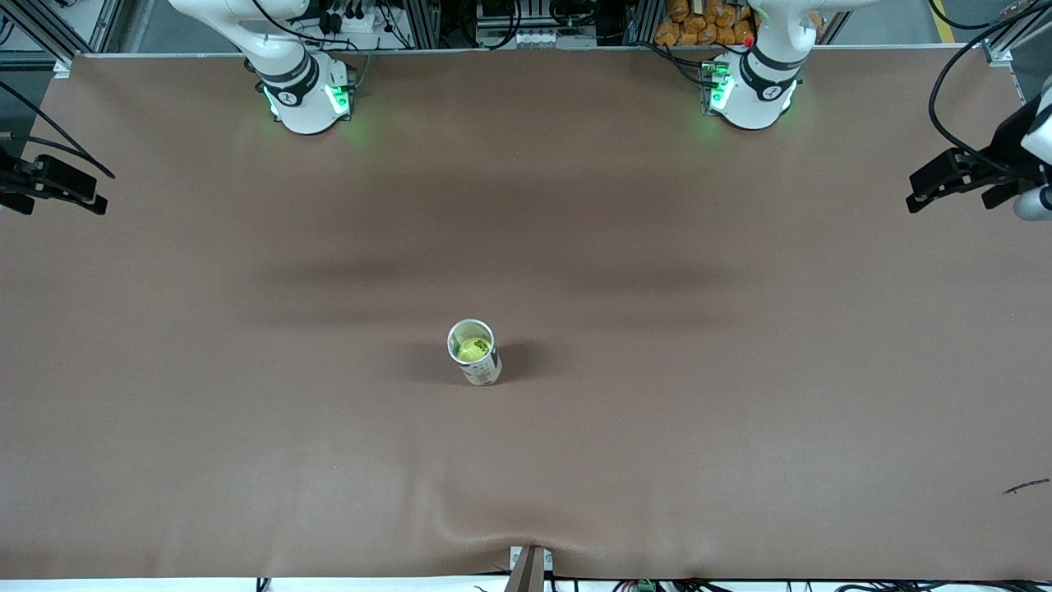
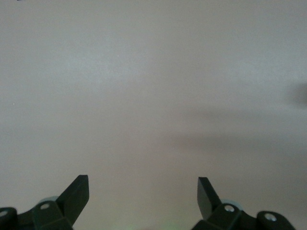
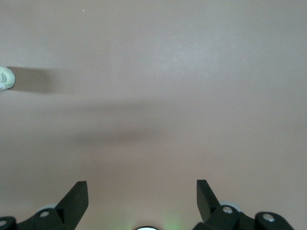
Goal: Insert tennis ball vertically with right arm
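Yellow-green tennis ball (image 1: 472,349) sits inside upright white can (image 1: 477,364).

can (image 3: 5,78) cut off (mostly)

Yellow tennis ball (image 1: 472,349) inside upright can (image 1: 476,353), mid-table

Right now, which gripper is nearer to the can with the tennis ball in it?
Right, narrowly. The right gripper hangs open over the right arm's end of the table; the left gripper hangs open over the left arm's end, slightly farther from the can.
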`<action>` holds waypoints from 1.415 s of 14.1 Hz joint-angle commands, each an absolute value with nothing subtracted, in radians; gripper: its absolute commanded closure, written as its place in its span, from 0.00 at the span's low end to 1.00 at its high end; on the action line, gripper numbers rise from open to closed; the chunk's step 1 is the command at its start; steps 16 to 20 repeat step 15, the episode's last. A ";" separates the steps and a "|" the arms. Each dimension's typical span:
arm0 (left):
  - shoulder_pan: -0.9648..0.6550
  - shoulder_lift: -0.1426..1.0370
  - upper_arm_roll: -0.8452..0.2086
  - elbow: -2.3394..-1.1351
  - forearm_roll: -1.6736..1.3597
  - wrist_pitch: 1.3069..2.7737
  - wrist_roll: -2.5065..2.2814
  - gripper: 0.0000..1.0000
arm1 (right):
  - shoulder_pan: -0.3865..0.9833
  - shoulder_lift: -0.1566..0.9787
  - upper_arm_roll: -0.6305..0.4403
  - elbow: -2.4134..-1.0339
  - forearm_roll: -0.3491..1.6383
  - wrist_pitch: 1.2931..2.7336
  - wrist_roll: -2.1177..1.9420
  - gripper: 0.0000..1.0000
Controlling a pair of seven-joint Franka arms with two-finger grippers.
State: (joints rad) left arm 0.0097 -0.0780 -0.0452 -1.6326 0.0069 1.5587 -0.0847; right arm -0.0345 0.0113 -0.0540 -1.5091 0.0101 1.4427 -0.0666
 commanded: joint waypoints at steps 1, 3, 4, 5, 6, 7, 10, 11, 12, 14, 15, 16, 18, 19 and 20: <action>-0.003 -0.164 -0.031 -1.716 -0.009 1.578 -0.100 0.00 | -0.040 0.023 -0.051 -1.488 0.011 1.437 -0.071 0.00; -0.014 -0.187 -0.031 -1.735 -0.011 1.569 -0.170 0.00 | -0.040 0.021 -0.052 -1.488 0.017 1.434 -0.068 0.00; -0.034 -0.192 -0.020 -1.735 -0.009 1.566 -0.179 0.00 | -0.038 0.021 -0.052 -1.486 0.017 1.433 -0.067 0.00; -0.038 -0.190 -0.008 -1.733 -0.009 1.566 -0.178 0.00 | -0.038 0.021 -0.052 -1.480 0.018 1.433 -0.067 0.00; -0.044 -0.186 0.004 -1.726 -0.008 1.566 -0.167 0.00 | -0.038 0.021 -0.052 -1.476 0.018 1.431 -0.066 0.00; -0.063 -0.181 0.030 -1.723 -0.008 1.565 -0.131 0.00 | -0.038 0.021 -0.052 -1.476 0.020 1.430 -0.066 0.00; -0.074 -0.155 0.052 -1.671 -0.006 1.557 -0.063 0.00 | -0.037 0.021 -0.052 -1.474 0.020 1.430 -0.064 0.00; -0.077 -0.153 0.052 -1.661 -0.006 1.545 -0.069 0.00 | -0.037 0.021 -0.052 -1.473 0.020 1.428 -0.063 0.00; -0.077 -0.144 0.054 -1.649 -0.006 1.539 -0.071 0.00 | -0.038 0.021 -0.052 -1.473 0.021 1.427 -0.063 0.00; -0.077 -0.134 0.055 -1.628 -0.003 1.522 -0.090 0.00 | -0.038 0.021 -0.054 -1.473 0.020 1.427 -0.061 0.00; -0.077 -0.133 0.055 -1.628 -0.002 1.522 -0.091 0.00 | -0.040 0.021 -0.052 -1.473 0.021 1.427 -0.061 0.00; -0.077 -0.133 0.055 -1.628 -0.002 1.522 -0.091 0.00 | -0.040 0.021 -0.052 -1.473 0.021 1.427 -0.061 0.00; -0.077 -0.133 0.055 -1.628 -0.002 1.522 -0.091 0.00 | -0.040 0.021 -0.052 -1.473 0.021 1.427 -0.061 0.00; -0.077 -0.133 0.055 -1.628 -0.002 1.522 -0.091 0.00 | -0.040 0.021 -0.052 -1.473 0.021 1.427 -0.061 0.00; -0.077 -0.133 0.055 -1.628 -0.002 1.522 -0.091 0.00 | -0.040 0.021 -0.052 -1.473 0.021 1.427 -0.061 0.00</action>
